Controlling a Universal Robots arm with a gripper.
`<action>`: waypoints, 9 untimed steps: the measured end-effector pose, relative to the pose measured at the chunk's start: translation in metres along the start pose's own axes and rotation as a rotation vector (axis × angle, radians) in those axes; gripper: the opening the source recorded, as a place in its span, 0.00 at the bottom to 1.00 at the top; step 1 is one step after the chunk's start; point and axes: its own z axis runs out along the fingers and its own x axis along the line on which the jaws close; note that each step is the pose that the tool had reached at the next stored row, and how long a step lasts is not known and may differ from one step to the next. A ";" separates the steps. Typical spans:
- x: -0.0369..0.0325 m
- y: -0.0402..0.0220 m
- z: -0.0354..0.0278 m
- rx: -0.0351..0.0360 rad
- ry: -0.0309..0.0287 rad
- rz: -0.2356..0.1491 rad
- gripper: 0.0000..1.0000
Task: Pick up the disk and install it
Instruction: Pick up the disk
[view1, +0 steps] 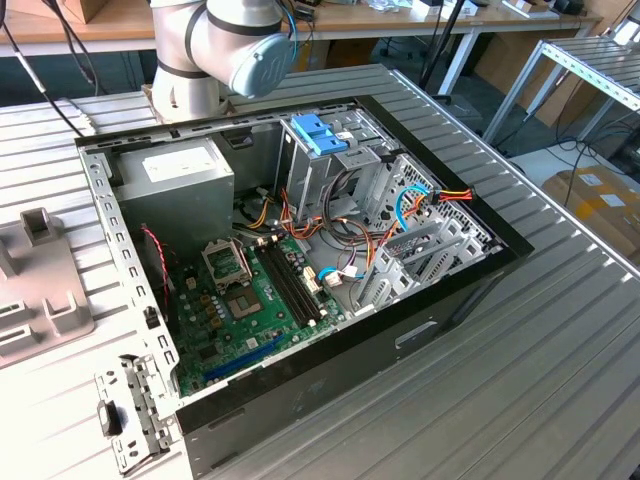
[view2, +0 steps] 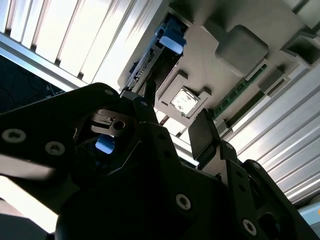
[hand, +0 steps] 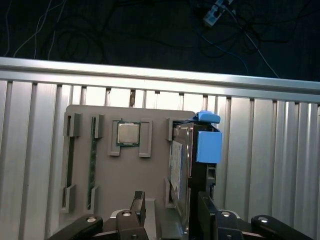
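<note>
Exterior view: large black and grey metal computer case (view1: 300, 405) lying open on the ribbed aluminium bench (view1: 560, 350). On its floor a green motherboard (view1: 250, 300). In the corner near the arm a big grey power-supply box (view1: 180, 178), and on the drive cage beside it a light-blue plastic latch piece (view1: 320, 133). Behind the case, the thick grey and light-blue joint of the robot arm (view1: 235, 40). At the exterior view's left edge, part of a pale grey moulded holder plate (view1: 45, 310) on the same bench. First wrist view: looking down on the holder plate (hand: 130, 175), with a small square silver processor (hand: 127, 134) in one pocket and a thin green memory stick (hand: 92, 165) on edge in a slot. Beside them the flat silver-metal disk (hand: 179, 160), standing on edge in its own slot of the plate, with its pale label face toward the processor. Against its other face a dark slab with a blue plastic block (hand: 208, 146). Black gripper (hand: 172, 200) over the near end of the disk, jaws apart and clamped on nothing. One finger (hand: 139, 207) well clear of the label side, the other in line with the dark slab; cannot tell whether touching. Second wrist view: dark gripper body large in front, jaws apart here too, the processor (view2: 182, 100) seen in the gap between them, the blue block (view2: 172, 36) farther off on the plate.
</note>
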 end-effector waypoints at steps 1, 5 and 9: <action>-0.0046 -0.0001 0.0007 0.0001 -0.0001 0.000 0.54; -0.0158 0.0000 0.0009 0.0000 0.0000 0.000 0.54; -0.0222 0.0087 0.0020 0.0001 0.0000 0.000 0.54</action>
